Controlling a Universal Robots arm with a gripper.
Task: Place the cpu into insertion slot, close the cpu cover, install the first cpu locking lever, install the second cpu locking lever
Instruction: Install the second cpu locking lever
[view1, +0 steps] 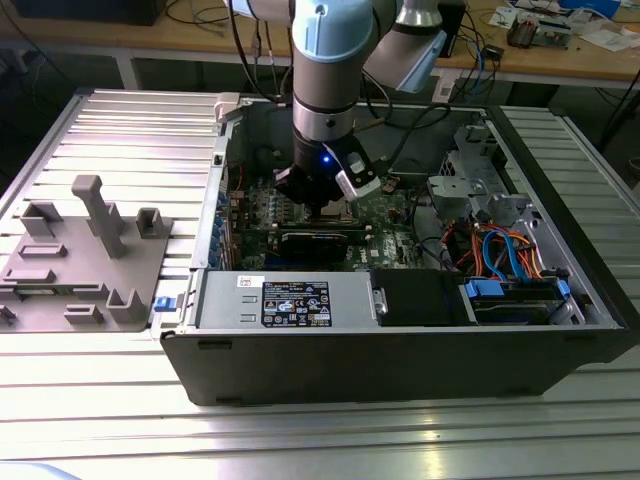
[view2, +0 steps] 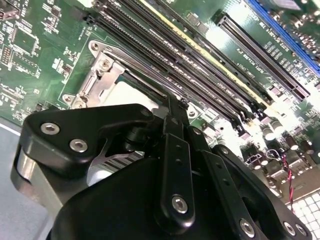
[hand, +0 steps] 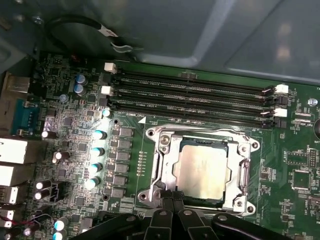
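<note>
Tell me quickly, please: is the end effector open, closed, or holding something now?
End effector: closed, fingertips together at the edge of the cpu cover; whether it grips anything cannot be told.

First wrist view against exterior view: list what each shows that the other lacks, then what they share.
The first wrist view alone shows the cpu lying in the insertion slot with the cpu cover down around it, plus the long memory slots.

The exterior view alone shows the whole computer case, the arm, the grey fixture on the exterior view's left and the blue cables.

Both show the green motherboard and the gripper low over the socket.
</note>
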